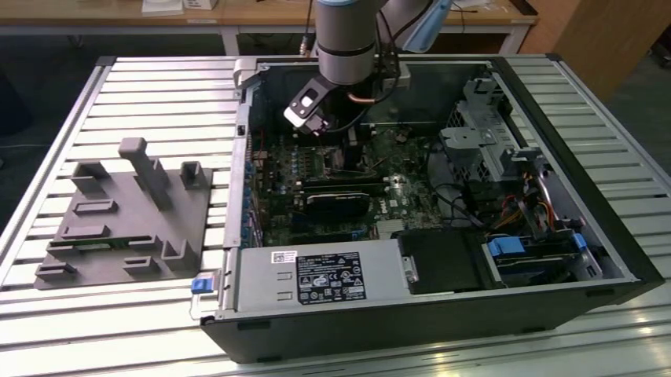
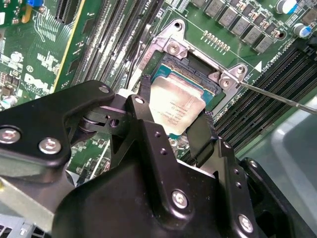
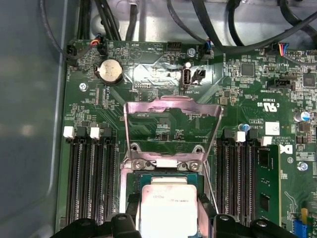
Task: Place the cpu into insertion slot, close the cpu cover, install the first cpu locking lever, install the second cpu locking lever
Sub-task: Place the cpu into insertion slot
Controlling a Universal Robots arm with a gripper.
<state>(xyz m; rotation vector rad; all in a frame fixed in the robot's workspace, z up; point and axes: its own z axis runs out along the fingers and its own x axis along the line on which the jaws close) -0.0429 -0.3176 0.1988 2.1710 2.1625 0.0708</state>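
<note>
In both wrist views the cpu (image 2: 176, 106) (image 3: 168, 198), a flat silver square, sits between my black fingers (image 2: 143, 106) directly over the insertion slot (image 2: 193, 69), slightly tilted. My gripper (image 2: 174, 118) (image 3: 168, 210) is shut on the cpu, one finger on each side. The cpu cover (image 3: 173, 105), a thin metal frame, stands flipped up and open beyond the socket. A thin wire locking lever (image 2: 277, 96) sticks out from the socket's corner. In the exterior view my gripper (image 1: 341, 149) reaches down into the open computer case.
Memory slots flank the socket, one holding a green module (image 3: 267, 183). Cables (image 3: 237, 29) run along the board's edge. The power-supply box (image 1: 314, 276), a drive cage (image 1: 482, 133) and a black card (image 1: 341, 204) crowd the case. A grey fixture (image 1: 126, 212) lies at the exterior view's left.
</note>
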